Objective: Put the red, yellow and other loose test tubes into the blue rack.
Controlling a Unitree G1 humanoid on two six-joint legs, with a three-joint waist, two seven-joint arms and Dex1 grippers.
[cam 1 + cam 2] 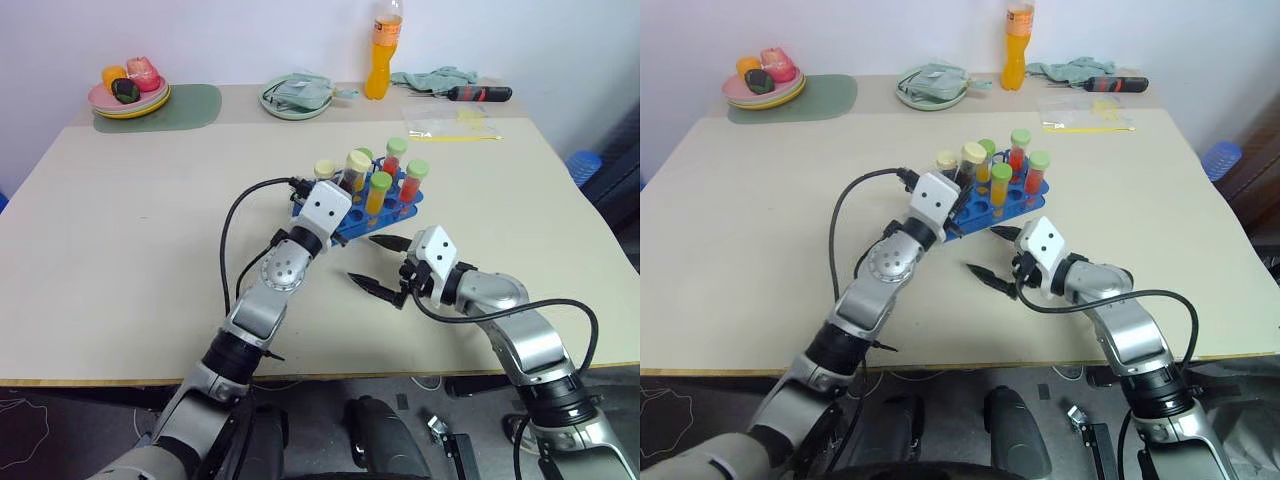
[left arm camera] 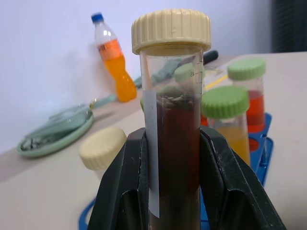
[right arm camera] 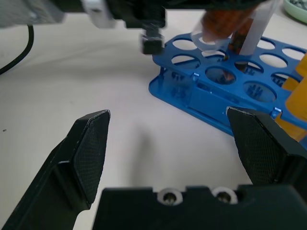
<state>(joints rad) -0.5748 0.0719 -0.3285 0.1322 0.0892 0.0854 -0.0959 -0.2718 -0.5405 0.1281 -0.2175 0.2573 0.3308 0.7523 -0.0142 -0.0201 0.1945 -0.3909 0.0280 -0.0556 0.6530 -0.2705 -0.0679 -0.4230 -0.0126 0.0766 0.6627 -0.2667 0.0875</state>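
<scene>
Beige table [image 1: 120, 240] against a pale wall, seen from the robot's head, with a blue rack [image 1: 365, 215] standing near its middle. Several capped test tubes stand upright in the rack: green-capped tubes [image 1: 418, 170] with red and orange-yellow liquid, and a cream-capped tube [image 1: 325, 169] at the rack's left end. Left claw [image 2: 175, 158] is clamped on a test tube with a cream cap [image 2: 171, 29] and dark brown contents, its two black fingers [image 2: 122, 187] pressing the tube's clear wall from either side; the tube is upright and sits at the rack's near left part, its lower end hidden by the arm in the head views. In the right wrist view a tube's lower end [image 3: 249, 40] hangs over the rack's open holes; whether it is seated in a hole cannot be told. Right claw [image 1: 378, 265] hovers just in front of the rack's near edge with its fingers wide apart and nothing between them, close to the table. Along the table's far edge: an orange drink bottle [image 1: 380, 50], a green plate with a crumpled item [image 1: 297, 95], a stack of pink and yellow plates with toy food [image 1: 128, 88] on a green mat [image 1: 190, 108], a screwdriver [image 1: 480, 94], a green cloth [image 1: 435, 77] and a clear bag [image 1: 450, 124]
</scene>
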